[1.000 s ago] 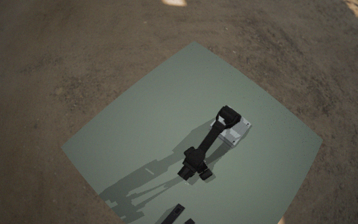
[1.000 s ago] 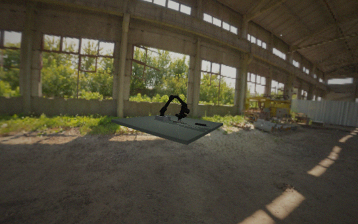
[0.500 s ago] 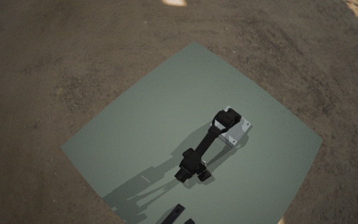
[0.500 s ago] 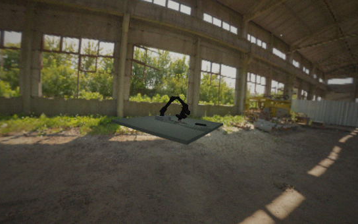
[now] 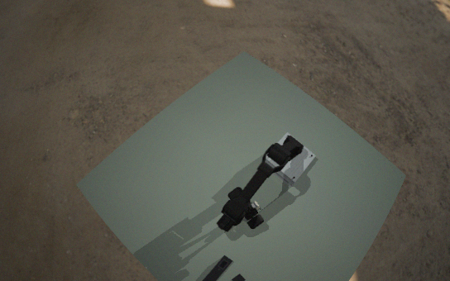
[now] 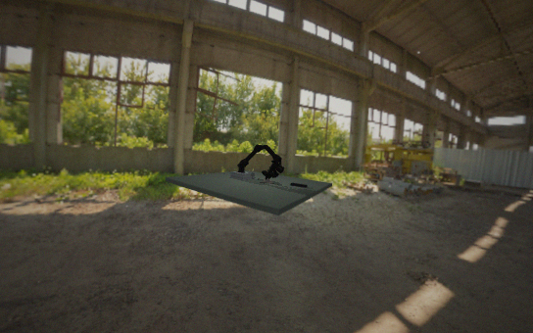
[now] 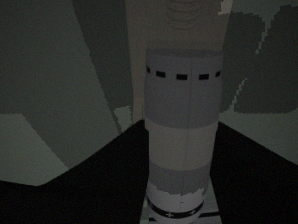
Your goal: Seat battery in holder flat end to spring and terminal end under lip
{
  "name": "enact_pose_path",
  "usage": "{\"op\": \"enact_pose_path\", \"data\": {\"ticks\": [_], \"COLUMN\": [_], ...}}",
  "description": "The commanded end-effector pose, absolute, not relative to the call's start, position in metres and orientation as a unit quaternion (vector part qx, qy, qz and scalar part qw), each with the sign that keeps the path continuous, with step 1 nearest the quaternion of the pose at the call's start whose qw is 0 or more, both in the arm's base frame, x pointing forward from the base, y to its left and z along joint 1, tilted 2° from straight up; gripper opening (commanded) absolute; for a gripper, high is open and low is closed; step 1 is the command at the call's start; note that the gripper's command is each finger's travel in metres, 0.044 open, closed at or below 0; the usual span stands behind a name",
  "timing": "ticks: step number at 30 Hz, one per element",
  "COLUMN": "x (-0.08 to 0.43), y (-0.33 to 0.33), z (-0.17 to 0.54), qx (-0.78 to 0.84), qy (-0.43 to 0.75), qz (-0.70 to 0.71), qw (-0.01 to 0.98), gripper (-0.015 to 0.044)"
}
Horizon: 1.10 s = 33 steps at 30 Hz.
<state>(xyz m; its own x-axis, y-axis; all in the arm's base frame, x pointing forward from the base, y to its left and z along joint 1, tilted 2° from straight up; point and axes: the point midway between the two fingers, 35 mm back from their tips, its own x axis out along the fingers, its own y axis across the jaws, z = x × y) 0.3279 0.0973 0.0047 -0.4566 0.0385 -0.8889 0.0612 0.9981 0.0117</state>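
My gripper (image 7: 178,131) (image 5: 251,211) (image 6: 266,174) is shut on the battery (image 7: 184,150), a grey cylinder with a pale band. The end with the dark dashes is at the top of the wrist view, near the spring (image 7: 184,14); the end with plus marks is at the bottom, between the fingers. The holder (image 7: 139,40) shows as a long brownish strip behind and beyond the battery. The battery covers most of its middle, so the lip and any contact are hidden. In the top view a small light part shows beside the gripper; I cannot tell which part.
The arm's pale base plate (image 5: 304,164) is at the back right of the green table top (image 5: 207,124). A dark bar (image 5: 217,269) (image 6: 298,185) lies near the front edge, with another dark piece (image 5: 238,278) beside it. The arm's shadow crosses the table.
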Motion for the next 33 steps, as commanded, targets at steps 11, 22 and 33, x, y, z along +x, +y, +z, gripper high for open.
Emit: {"op": "enact_pose_path", "data": {"ticks": [11,22,33], "x": [0.334,0.34,0.346], "y": [0.098,0.097,0.097], "z": [0.003,0.002,0.002], "qx": [0.028,0.027,0.027], "qy": [0.856,0.856,0.856], "qz": [-0.009,-0.01,-0.01], "qw": [0.516,0.516,0.516], "gripper": [0.0088,0.0088,0.0088]}}
